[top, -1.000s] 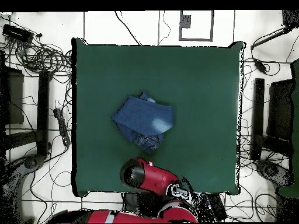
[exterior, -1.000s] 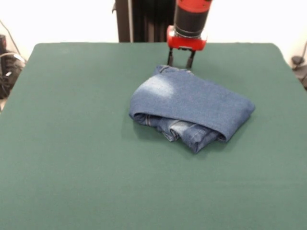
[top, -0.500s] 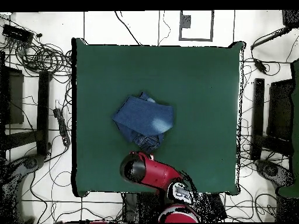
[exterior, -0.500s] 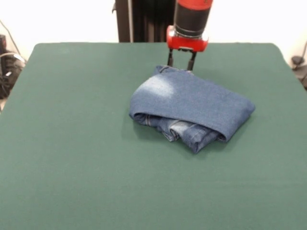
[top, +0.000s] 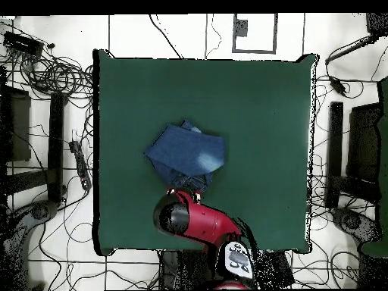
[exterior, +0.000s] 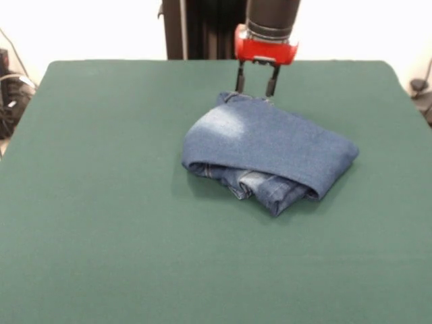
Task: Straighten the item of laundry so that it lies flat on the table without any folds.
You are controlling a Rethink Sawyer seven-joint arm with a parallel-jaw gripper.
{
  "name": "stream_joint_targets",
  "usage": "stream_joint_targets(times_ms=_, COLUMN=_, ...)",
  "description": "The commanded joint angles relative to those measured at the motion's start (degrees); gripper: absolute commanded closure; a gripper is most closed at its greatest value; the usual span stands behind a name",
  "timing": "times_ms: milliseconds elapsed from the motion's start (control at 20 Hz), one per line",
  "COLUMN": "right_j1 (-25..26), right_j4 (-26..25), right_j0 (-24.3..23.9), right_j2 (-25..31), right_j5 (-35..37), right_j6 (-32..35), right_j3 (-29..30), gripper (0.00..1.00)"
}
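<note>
Your tool hangs at the far edge of the jeans, with both dark fingers pointing straight down and standing apart. You can see green worktop through the gap between them. The fingertips sit right at the upturned denim edge nearest the arm; whether they touch the cloth cannot be told from the front view. Nothing is clamped between them.

The jeans lie near the middle of the worktop, a little toward the arm's side, well clear of every edge. They are not flat. You have a bundle folded over on itself: a broad upper layer with a pale faded patch on its top, and beneath it, along the side away from the arm, rolled layers showing lighter denim and a stitched hem. The upper layer wraps round to a rounded fold at one end.

In the overhead view the jeans read as a rough four-sided shape set at an angle to the worktop edges. The red arm reaches in over the worktop edge closest to its base and covers most of the tool, but the fingertips still show from above at the near edge of the jeans. Cables lie on the floor round the worktop.
</note>
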Motion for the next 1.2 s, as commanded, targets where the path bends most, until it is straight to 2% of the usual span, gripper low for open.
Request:
stream_joint_targets(times_ms=50, right_j1=0.3, right_j4=3.9, right_j0=2.8, right_j2=0.1, right_j5=5.2, right_j6=12.4, right_j3=-5.3, gripper=0.0)
stream_joint_targets(times_ms=250, right_j1=1.5, right_j4=3.0, right_j0=2.8, right_j2=-0.6, right_j5=5.3, right_j6=11.0, right_j3=-7.1, gripper=0.0)
stream_joint_targets(times_ms=650, right_j1=7.0, right_j4=2.0, right_j0=2.9, right_j2=-1.5, right_j5=5.0, right_j6=8.7, right_j3=-14.3, gripper=0.0)
stream_joint_targets(times_ms=950, right_j1=12.5, right_j4=2.0, right_j0=1.3, right_j2=0.8, right_j5=4.4, right_j6=8.5, right_j3=-17.1, gripper=0.0)
stream_joint_targets(times_ms=1200, right_j1=15.2, right_j4=3.3, right_j0=0.2, right_j2=4.0, right_j5=3.7, right_j6=10.9, right_j3=-15.9, gripper=0.0)
